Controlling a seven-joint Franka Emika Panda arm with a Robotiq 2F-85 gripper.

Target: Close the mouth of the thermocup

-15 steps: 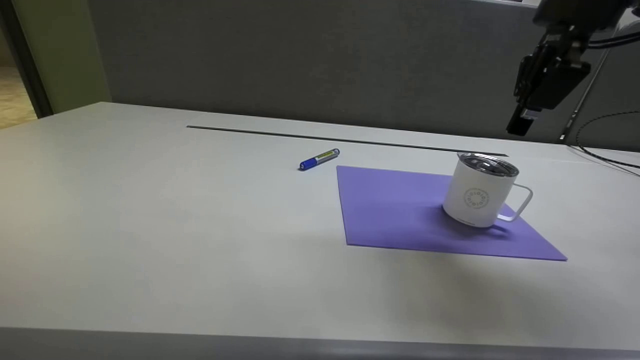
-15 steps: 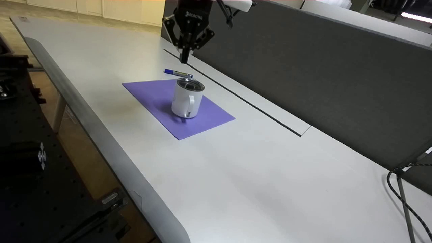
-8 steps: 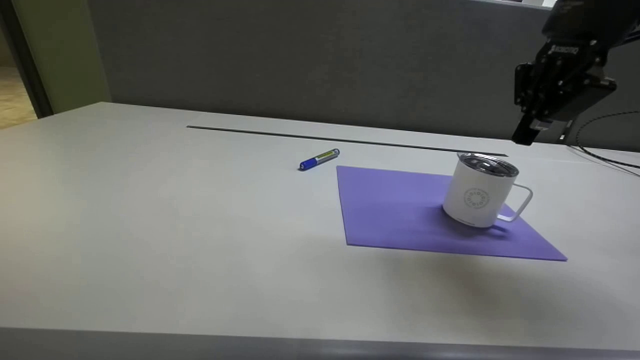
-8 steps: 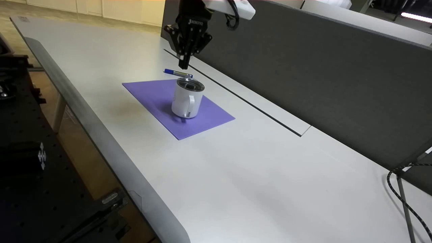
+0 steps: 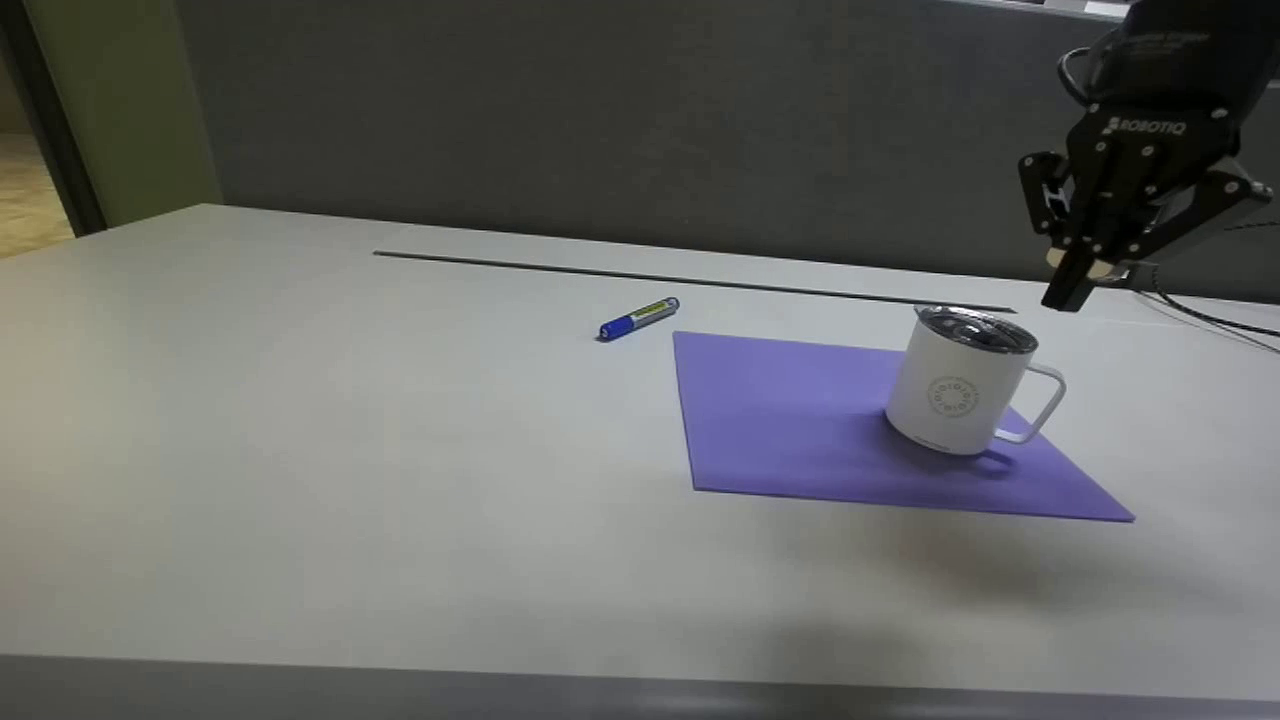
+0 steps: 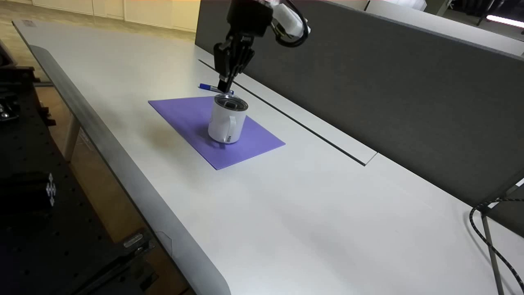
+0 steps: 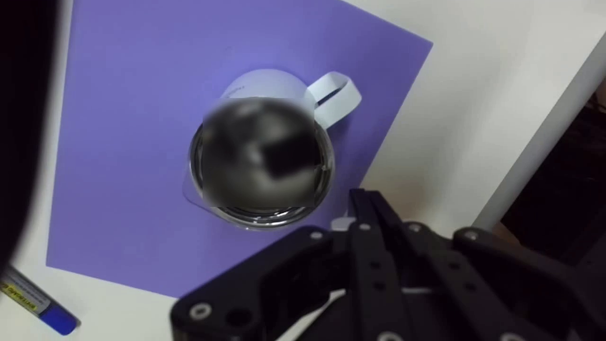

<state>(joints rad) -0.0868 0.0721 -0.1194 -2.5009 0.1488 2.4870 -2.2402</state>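
The white thermocup (image 5: 950,395) stands upright on a purple sheet (image 5: 780,420), its handle to the right in this exterior view. It also shows in an exterior view (image 6: 221,125) and in the wrist view (image 7: 265,83). A clear, dark-looking lid (image 5: 978,330) sits on its mouth; a blurred patch hides the lid's middle in the wrist view, so I cannot tell how its opening stands. My gripper (image 5: 1068,292) is shut with nothing between the fingertips. It hangs above and beside the cup, apart from it; in the wrist view the gripper (image 7: 363,190) is right of the lid's rim.
A blue whiteboard marker (image 5: 640,318) lies on the white table (image 5: 400,480) beyond the sheet. A dark slot (image 6: 294,119) runs along the table before the grey partition (image 6: 368,94). A black cable (image 6: 495,241) lies at the table's end.
My gripper has come down closer to the level of the lid and turned about its axis, moving slightly right in an exterior view. The fingers stay shut. The cup, sheet and marker have not moved.
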